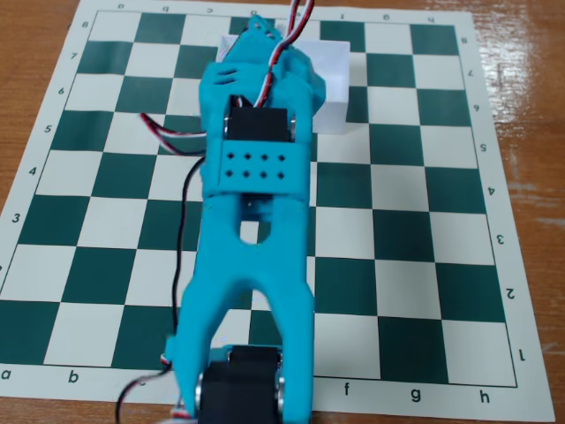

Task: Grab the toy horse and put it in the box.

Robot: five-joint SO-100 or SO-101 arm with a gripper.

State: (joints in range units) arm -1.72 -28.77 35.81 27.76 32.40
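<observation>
The white box (332,81) stands on the chessboard near the far edge, and the arm covers most of it in this view. My cyan gripper (259,42) reaches out over the left part of the box, pointing away from the camera. Its jaws are hidden behind the wrist and its motor, so I cannot tell whether they are open or holding anything. The toy horse is not in sight; it may be hidden under the arm or gripper.
The green and white chessboard mat (424,221) lies on a wooden table (521,79). The arm's long cyan body (252,265) runs from the near edge up the middle of the board. Red, white and black cables (172,132) loop to its left.
</observation>
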